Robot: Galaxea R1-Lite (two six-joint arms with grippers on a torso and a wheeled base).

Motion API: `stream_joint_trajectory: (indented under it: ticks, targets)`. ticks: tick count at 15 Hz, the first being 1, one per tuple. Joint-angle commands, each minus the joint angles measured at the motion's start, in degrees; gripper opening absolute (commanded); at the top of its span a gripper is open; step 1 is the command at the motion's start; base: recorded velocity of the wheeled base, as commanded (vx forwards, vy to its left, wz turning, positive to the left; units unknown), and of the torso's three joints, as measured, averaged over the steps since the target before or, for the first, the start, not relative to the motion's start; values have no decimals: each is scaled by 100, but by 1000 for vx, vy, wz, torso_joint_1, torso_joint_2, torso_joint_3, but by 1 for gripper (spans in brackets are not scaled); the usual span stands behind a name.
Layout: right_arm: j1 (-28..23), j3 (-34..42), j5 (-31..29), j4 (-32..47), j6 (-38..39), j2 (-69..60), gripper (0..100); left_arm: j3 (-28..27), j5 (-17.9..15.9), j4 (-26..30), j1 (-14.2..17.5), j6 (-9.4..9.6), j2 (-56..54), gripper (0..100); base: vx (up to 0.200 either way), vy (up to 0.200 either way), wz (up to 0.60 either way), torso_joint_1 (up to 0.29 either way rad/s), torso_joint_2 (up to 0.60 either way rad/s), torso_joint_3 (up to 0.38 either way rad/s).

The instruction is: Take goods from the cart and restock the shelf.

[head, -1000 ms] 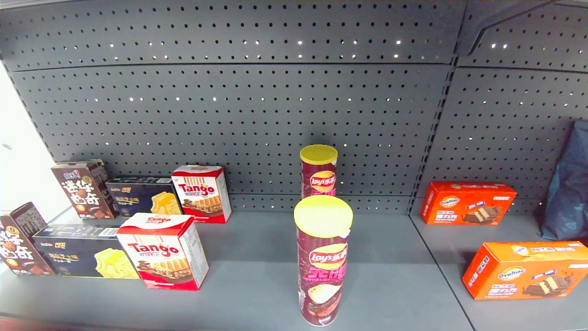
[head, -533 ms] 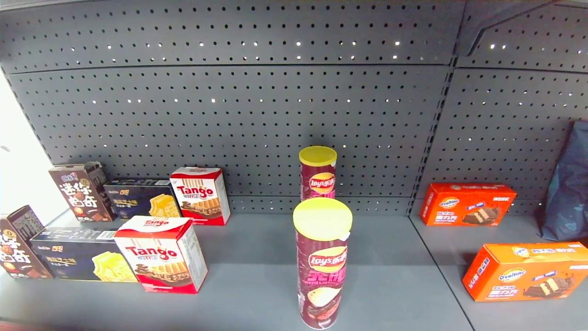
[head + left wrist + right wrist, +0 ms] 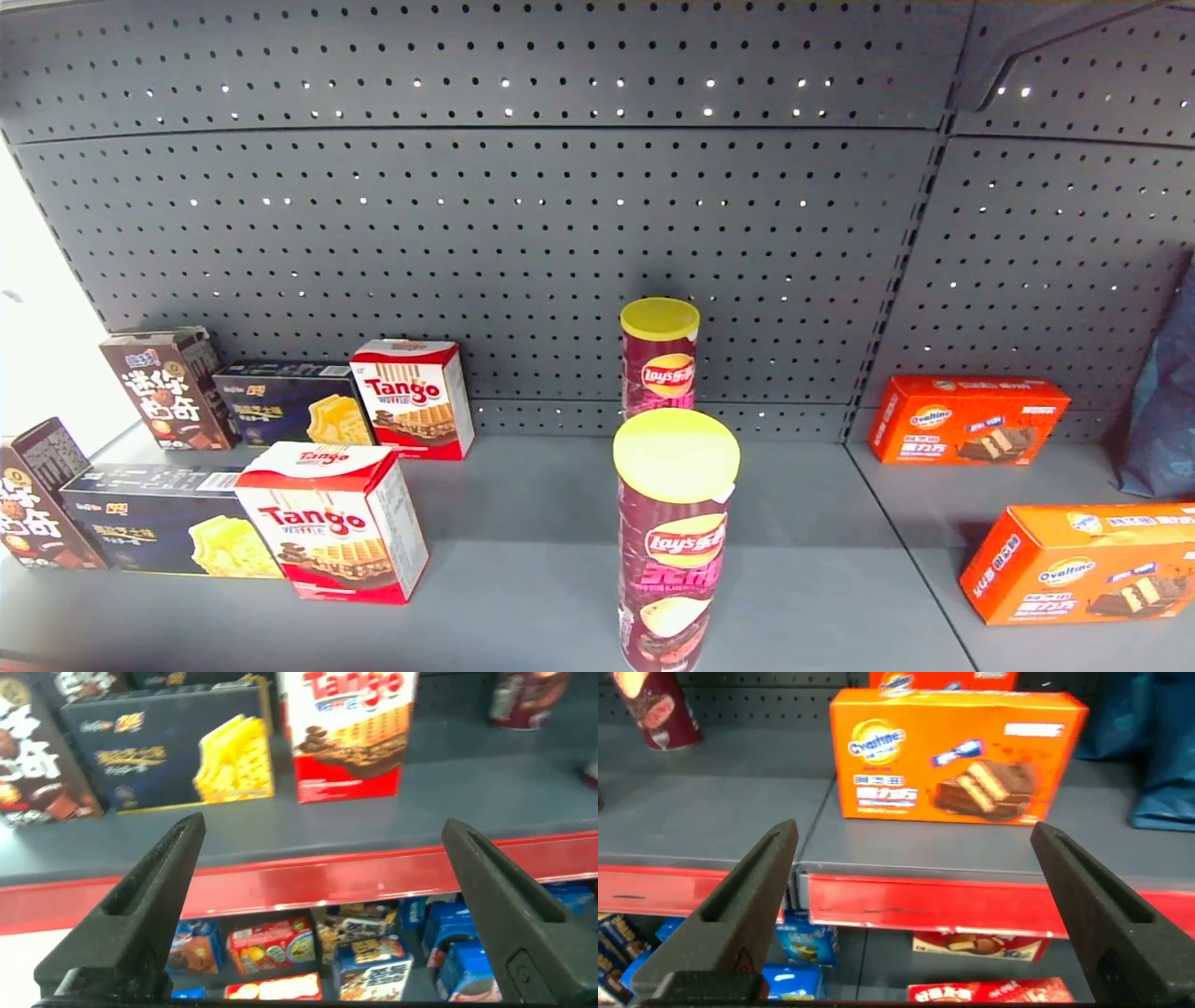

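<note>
The grey shelf holds two maroon chip cans with yellow lids, one in front and one at the back. Left of them stand two Tango boxes and several dark snack boxes. To the right lie two orange boxes. My left gripper is open and holds nothing, in front of the shelf's red edge, facing a Tango box. My right gripper is open too, facing an orange box.
A perforated back panel closes the shelf behind the goods. A dark blue bag leans at the far right. Packed goods fill the level under the red edge. Bare shelf lies between the Tango boxes and the cans.
The whole head picture has shifted a little, so the camera moved. The goods on the shelf keep their places.
</note>
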Motion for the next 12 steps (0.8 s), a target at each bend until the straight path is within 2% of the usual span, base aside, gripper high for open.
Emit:
stream_joint_trajectory:
  ticks: [1,12]
  targets:
    - [9,0,-1,1,-2,7,100,2,-4,-4,5,0,-2,100,0,0,0,0,0,0]
    - [9,0,-1,1,-2,7,100,2,-4,-13,5,-9,-2,100,0,0,0,0,0,0]
